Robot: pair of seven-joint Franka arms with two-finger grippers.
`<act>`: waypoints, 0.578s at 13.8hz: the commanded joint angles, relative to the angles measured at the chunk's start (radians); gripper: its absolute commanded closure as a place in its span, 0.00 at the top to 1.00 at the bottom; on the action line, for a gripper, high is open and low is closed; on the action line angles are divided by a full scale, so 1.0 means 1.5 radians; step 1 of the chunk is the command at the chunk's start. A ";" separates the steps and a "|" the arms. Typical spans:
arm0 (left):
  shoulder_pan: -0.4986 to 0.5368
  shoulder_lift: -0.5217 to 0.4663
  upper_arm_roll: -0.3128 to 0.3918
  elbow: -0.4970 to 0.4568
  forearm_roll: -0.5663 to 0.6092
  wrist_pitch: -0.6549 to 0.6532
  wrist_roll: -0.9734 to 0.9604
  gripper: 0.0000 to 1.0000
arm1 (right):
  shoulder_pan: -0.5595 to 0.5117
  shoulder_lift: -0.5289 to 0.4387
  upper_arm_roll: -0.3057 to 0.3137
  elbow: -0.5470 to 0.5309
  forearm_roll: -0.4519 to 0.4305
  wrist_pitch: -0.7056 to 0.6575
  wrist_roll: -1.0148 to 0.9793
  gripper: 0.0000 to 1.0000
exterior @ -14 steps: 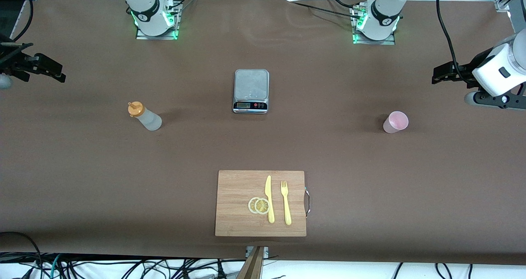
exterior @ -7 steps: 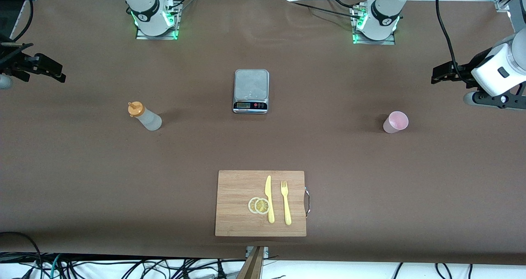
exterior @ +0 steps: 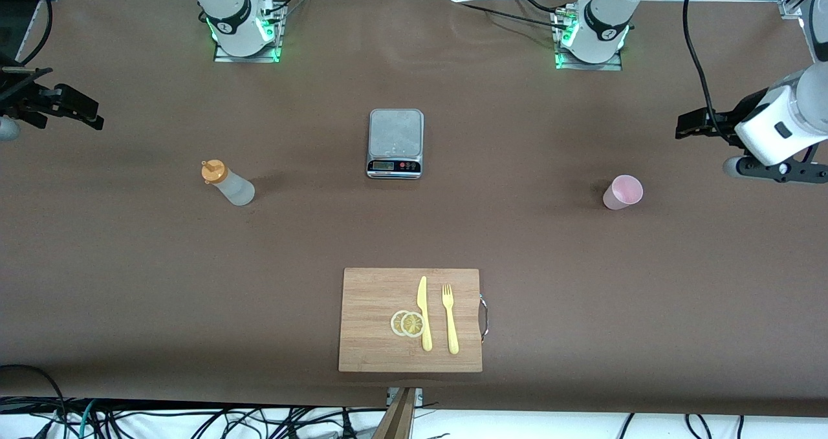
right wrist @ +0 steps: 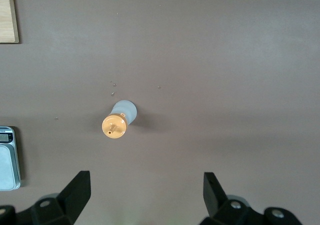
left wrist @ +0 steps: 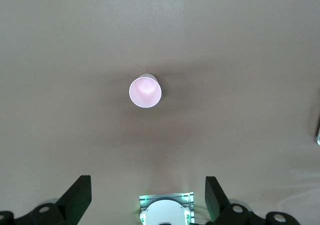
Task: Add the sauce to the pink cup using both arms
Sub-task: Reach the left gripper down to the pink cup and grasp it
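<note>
The sauce bottle (exterior: 228,184), translucent white with an orange nozzle cap, stands upright toward the right arm's end of the table; the right wrist view looks down on the sauce bottle (right wrist: 120,119). Toward the left arm's end stands the pink cup (exterior: 623,192), upright and empty, and the left wrist view shows straight into the pink cup (left wrist: 145,91). My right gripper (exterior: 89,116) hangs open in the air at its table end, well apart from the bottle. My left gripper (exterior: 691,123) also hangs open, apart from the cup. The wrist views show nothing between the jaws of the left gripper (left wrist: 148,185) or the right gripper (right wrist: 146,182).
A grey kitchen scale (exterior: 395,143) sits mid-table between the two arm bases. Nearer the front camera lies a wooden cutting board (exterior: 375,335) with two lemon slices (exterior: 407,323), a yellow knife (exterior: 424,313) and a yellow fork (exterior: 450,319).
The left arm's wrist and gripper have shifted slightly, lower in the front view. The right arm, bottle and cup have not moved.
</note>
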 commanded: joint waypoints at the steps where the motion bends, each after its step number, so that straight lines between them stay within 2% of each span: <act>1: 0.004 0.019 -0.002 -0.018 0.013 0.038 -0.006 1.00 | -0.001 -0.003 0.001 0.000 -0.005 -0.006 -0.008 1.00; 5: 0.021 0.025 -0.001 -0.104 0.030 0.146 -0.004 1.00 | -0.001 -0.003 0.000 0.000 -0.005 -0.006 -0.009 1.00; 8: 0.026 0.024 0.015 -0.195 0.030 0.252 0.005 1.00 | -0.001 -0.003 0.001 0.000 -0.005 -0.006 -0.008 1.00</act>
